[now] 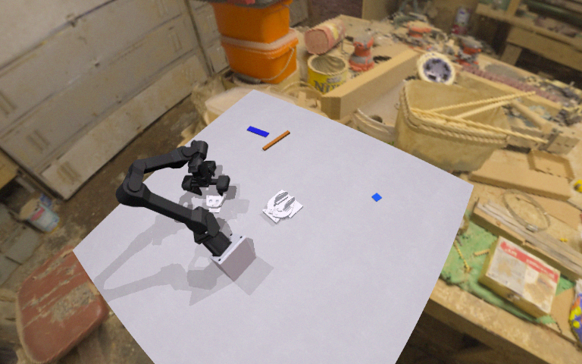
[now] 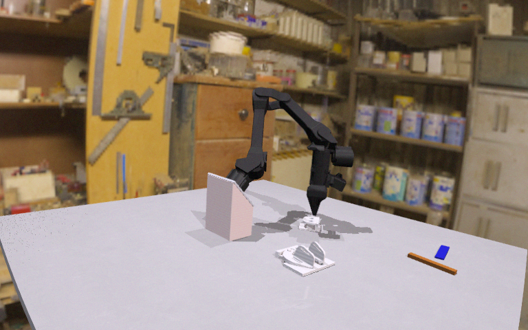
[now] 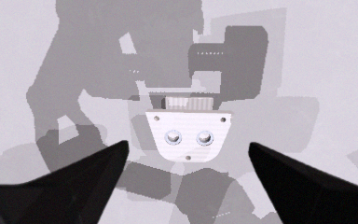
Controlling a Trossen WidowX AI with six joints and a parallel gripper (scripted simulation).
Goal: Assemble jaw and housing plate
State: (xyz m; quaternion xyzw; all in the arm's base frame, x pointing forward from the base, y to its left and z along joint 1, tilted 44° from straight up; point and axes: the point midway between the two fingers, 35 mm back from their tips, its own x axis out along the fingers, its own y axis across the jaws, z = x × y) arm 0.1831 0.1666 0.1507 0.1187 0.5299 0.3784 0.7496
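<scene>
And here's the gripper [image 1: 210, 189] [image 2: 314, 213] [image 3: 188, 147], pointing straight down with its fingers spread wide, nothing between them! Right below sits the white holed plate [image 1: 214, 200] [image 2: 311, 219] [image 3: 188, 149], part of a small white assembly; in the wrist view it lies between the fingertips and slightly farther up the picture, two ringed round openings facing up, a ribbed strip [image 3: 189, 104] along its straight side. Which part is the free jaw, I can't tell.

Over the tabletop [image 1: 343, 278] [image 2: 155, 272], top view: that assembly lies inward of the upper-left edge, the one joining the left and top corners. The arm [image 1: 165, 208] bends out toward that same edge from its pinkish base block [image 1: 246, 259] [image 2: 229, 221], which stands upright near the work, blocking the side toward the bottom edge. On the inward side, near but apart, the finned white piece [image 1: 280, 210] [image 2: 300, 268] raises two grey fins, an obstacle to any low sideways pass.

Up toward the top corner lie the blue strip [image 1: 258, 131] [image 2: 442, 251] and orange bar [image 1: 276, 140] [image 2: 432, 263], flat and well apart from the gripper. The small blue square [image 1: 376, 197] is out toward the right corner, with a broad gap between it and the fins!
</scene>
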